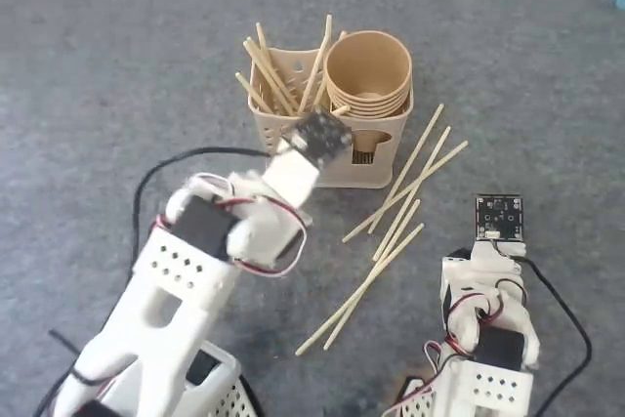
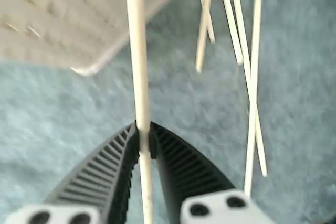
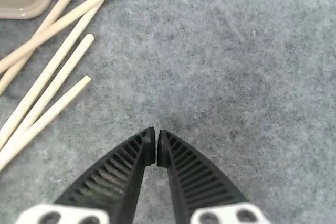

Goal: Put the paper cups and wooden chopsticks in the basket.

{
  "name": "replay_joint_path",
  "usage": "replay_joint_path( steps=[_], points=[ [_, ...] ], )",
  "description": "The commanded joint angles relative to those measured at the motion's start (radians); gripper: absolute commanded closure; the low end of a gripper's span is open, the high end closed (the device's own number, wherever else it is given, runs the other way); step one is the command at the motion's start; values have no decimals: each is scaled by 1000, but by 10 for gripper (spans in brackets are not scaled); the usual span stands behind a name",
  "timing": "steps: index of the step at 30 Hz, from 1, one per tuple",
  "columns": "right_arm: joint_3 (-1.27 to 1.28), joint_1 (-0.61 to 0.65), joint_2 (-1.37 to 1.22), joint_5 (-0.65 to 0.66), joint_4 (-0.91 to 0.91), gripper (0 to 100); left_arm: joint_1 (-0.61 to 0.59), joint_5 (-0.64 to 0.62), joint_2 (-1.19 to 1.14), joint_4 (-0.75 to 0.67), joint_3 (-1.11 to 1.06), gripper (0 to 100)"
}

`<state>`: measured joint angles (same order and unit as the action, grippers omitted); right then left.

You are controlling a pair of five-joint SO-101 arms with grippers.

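— What are the left fingers (image 2: 130,139) doing?

— They are pressed shut on a single wooden chopstick (image 2: 137,51). It is pinched right at their tips, and it runs on ahead of them and back between them toward the wrist.

— And where is the basket (image 1: 376,168) from there?

— Just ahead of those fingers. From above, the left arm's wrist sits against the basket's near wall. In the left wrist view, a corner of the basket lies beyond the fingertips, close to the held stick. I cannot tell whether the stick touches it.

— What is in the basket already?

— The paper cups (image 1: 368,70) are stacked upright in one compartment. In the other compartment is a bundle of chopsticks (image 1: 278,75), standing on end and leaning at different angles.

— Anything still outside it?

— Yes, several loose chopsticks (image 1: 391,231) lie on the grey tabletop (image 1: 98,95). They form a slanted, partly overlapping scatter between the two arms, the farthest ends near the basket's side.

— The right fingers (image 3: 149,148)?

— Closed tip to tip with nothing between them, held above bare tabletop. The loose chopsticks lie ahead of them and off to one side, near but apart. The basket's corner is farther out beyond those sticks.
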<state>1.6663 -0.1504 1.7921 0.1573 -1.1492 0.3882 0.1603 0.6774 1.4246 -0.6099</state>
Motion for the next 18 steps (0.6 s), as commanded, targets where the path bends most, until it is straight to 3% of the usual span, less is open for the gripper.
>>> replay_joint_path(
  steps=[1, 9, 18],
  points=[
    [17, -18, 18, 15, -5, 979, -28, 3, 40, -52, 140, 987],
    [17, -18, 16, 15, -5, 979, -28, -143, 38, -135, 315, 987],
    [17, -18, 16, 15, -5, 979, -28, -152, 40, -296, 421, 987]
  ],
)
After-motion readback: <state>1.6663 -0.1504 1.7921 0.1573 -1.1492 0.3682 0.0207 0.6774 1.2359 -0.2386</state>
